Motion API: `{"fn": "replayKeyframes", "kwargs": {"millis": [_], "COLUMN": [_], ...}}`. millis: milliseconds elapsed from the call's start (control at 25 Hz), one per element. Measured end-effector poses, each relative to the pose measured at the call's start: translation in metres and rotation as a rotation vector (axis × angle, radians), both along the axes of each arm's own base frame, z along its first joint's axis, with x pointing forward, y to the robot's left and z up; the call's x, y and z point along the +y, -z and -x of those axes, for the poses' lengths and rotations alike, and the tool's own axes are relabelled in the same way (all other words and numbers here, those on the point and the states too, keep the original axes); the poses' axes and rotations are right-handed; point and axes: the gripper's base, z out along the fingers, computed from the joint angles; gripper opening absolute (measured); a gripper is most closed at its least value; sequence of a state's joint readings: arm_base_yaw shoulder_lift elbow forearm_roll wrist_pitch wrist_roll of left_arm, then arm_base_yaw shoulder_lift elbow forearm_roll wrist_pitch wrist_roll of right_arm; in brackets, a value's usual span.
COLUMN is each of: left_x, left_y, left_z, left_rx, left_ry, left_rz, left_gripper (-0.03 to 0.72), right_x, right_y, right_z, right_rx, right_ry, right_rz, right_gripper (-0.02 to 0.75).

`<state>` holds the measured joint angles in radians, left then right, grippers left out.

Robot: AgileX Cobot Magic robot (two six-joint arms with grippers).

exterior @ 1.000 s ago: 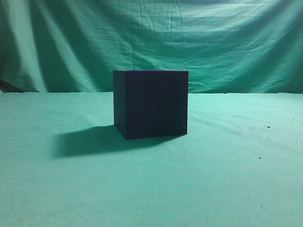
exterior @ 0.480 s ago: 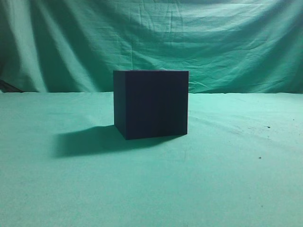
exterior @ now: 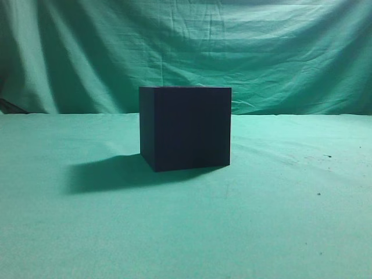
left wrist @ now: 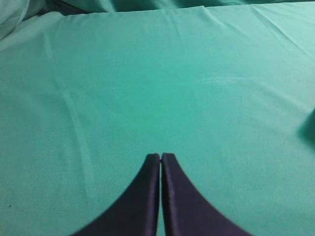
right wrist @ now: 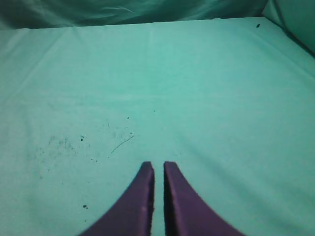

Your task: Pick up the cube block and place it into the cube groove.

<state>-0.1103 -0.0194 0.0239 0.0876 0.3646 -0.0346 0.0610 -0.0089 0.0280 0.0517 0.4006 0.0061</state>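
The cube groove, a large dark navy box with plain matte sides, stands on the green cloth at the middle of the exterior view. The cube block shows in no view. Neither arm appears in the exterior view. My left gripper is shut and empty over bare green cloth in the left wrist view. My right gripper has its fingers close together with a thin gap, empty, over bare cloth in the right wrist view.
A green cloth covers the table and hangs as a backdrop behind. The box casts a shadow to its left. A dark patch touches the left wrist view's right edge. Small dark specks lie on the cloth.
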Motion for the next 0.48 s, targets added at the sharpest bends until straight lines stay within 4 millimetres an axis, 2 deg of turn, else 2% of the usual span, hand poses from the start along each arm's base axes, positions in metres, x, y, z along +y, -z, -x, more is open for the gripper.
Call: {"fn": "replayKeyframes", "kwargs": {"millis": [480], "left_x": [0.0000], "left_y": [0.0000], "left_z": [0.0000], "left_rx": [0.000], "left_ry": [0.000], "left_rz": [0.000], "left_gripper": [0.000], "right_x": [0.0000], "right_y": [-0.0003], "right_z": [-0.0001], "right_rx": [-0.005], "right_ry": [-0.004], "right_rz": [0.012], "right_gripper": [0.047]}}
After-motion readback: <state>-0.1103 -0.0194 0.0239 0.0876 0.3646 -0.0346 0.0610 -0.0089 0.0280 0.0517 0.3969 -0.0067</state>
